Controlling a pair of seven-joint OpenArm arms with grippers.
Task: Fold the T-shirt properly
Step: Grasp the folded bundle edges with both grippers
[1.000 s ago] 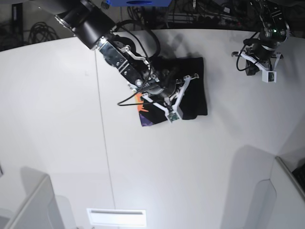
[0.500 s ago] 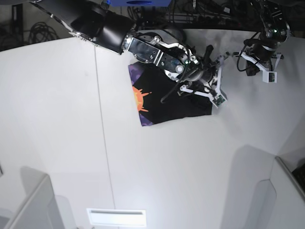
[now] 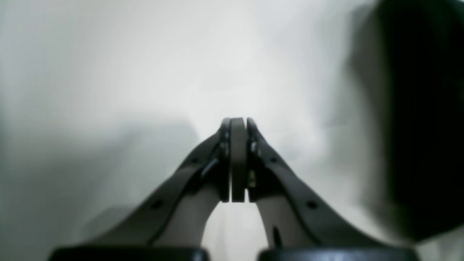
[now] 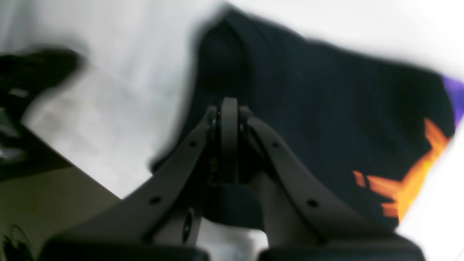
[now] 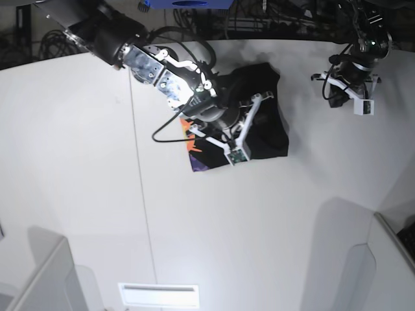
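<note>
The right gripper [image 4: 228,108] is sitting with its fingers pressed together, and in the right wrist view black fabric is showing at and below the closed tips, but the gripper is holding nothing. That same view is showing the orange and purple print [image 4: 409,181] at the cloth's right edge, and the white table [image 4: 108,119] running to a dark edge on the left.

The base view is giving the wider picture: the T-shirt [image 5: 262,116] is lying bunched on the white table [image 5: 259,227] near its far side, with the right gripper [image 5: 237,133] hovering high over the cloth's middle and a sliver of orange print [image 5: 192,144] peeking out beside it. The left gripper [image 5: 347,91] is hanging well apart from the shirt, over bare table.

The left wrist view is showing the left gripper [image 3: 237,125] with fingers together and nothing between them, above blurred white table [image 3: 127,72], with a dark blurred shape filling the right edge that I cannot identify.
</note>
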